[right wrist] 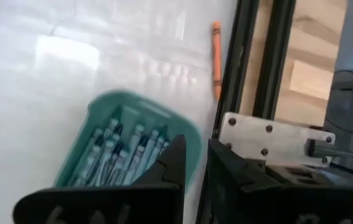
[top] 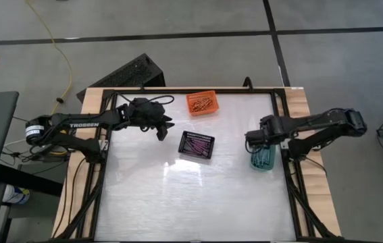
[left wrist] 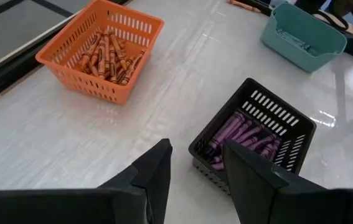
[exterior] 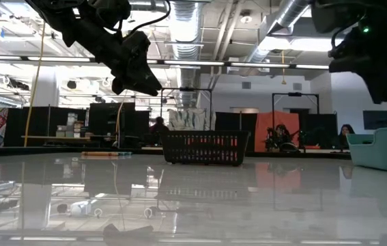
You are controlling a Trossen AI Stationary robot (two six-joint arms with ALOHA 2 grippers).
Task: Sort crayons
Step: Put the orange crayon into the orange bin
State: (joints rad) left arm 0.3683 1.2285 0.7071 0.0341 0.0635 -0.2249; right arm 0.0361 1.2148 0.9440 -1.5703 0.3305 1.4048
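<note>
Orange-red crayons (left wrist: 109,51) lie in the orange basket (top: 202,102). Purple crayons (left wrist: 241,134) lie in the black basket (top: 197,144). Teal-blue crayons (right wrist: 117,152) lie in the teal basket (top: 262,159). One orange crayon (right wrist: 215,59) lies flat on the table beside the right frame rail. My left gripper (left wrist: 198,163) hangs open and empty above the table, left of the black basket. My right gripper (right wrist: 195,149) hovers just above the teal basket, its fingers a narrow gap apart, with nothing between them.
A black metal frame (top: 282,121) runs round the white table top (top: 191,196). The wooden table edge (right wrist: 301,74) lies beyond the right rail. The near half of the table top holds no baskets.
</note>
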